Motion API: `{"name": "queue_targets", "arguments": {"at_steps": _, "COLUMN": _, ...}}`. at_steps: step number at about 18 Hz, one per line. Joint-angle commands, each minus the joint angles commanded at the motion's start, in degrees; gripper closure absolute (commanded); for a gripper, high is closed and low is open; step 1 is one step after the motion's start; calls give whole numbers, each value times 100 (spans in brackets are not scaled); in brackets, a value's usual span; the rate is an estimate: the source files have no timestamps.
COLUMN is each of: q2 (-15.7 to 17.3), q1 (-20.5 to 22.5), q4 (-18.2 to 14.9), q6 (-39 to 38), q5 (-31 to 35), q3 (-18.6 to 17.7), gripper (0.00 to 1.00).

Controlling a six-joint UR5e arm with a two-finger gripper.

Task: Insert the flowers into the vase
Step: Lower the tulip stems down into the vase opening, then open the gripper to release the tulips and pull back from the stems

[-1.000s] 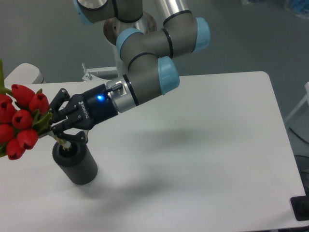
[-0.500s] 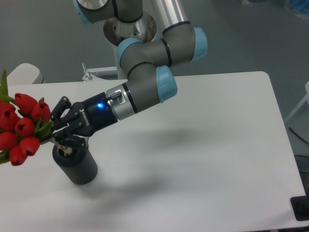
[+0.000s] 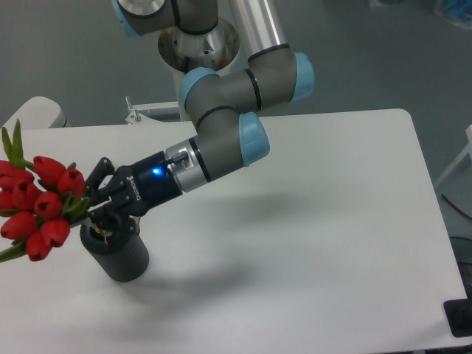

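Red buds: the flowers [image 3: 38, 206] are a tied bunch of red tulip heads with green leaves, hanging out to the left of the vase near the left edge of the view, heads leaning left and slightly down.
Stems: they run from the heads toward the right, into the pincer, just above the mouth of the vase; from where I stand I cannot tell whether the stem ends have entered the opening.
Leaves: one pointed green leaf sticks up above the buds, another juts out low at the left edge.
Vase: the vase [image 3: 118, 254] is a dark matte cylinder standing upright on the table at the lower left, its round opening partly covered by the pincer.
Pincer: the pincer [image 3: 94, 210] is black, with a blue light glowing on its body; its fingers are closed around the stems close to the heads, right over the vase rim.
Arm: the arm [image 3: 221, 140] is grey with light blue joint caps, reaching down and left from its base at the top of the view, the wrist tilted toward the vase.
Table: the table [image 3: 317, 221] is white with rounded corners; a soft shadow of the arm lies across its middle.
Behind the table: a metal bracket [image 3: 151, 112] shows at the table's far edge by the arm's base, and a pale rounded object [image 3: 33, 112] sits at the far left, too cut off to name.
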Motion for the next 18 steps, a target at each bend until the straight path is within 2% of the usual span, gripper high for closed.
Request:
{"name": "queue_targets", "arguments": {"at_steps": 5, "q2": -194, "q1": 44, "q4": 79, "q6": 131, "q5": 17, "q3": -53, "gripper": 79}}
{"name": "queue_targets", "arguments": {"at_steps": 7, "q2": -352, "q1": 44, "q4": 114, "q6": 447, "q5": 18, "q3": -140, "gripper": 73}}
{"name": "queue_targets", "arguments": {"at_steps": 9, "q2": -440, "q1": 44, "q4": 114, "q6": 711, "q5": 18, "q3": -228, "gripper": 72}}
{"name": "queue_targets", "arguments": {"at_steps": 18, "q2": -493, "q1": 53, "q4": 114, "q6": 932, "q5": 9, "q3": -308, "gripper": 54}}
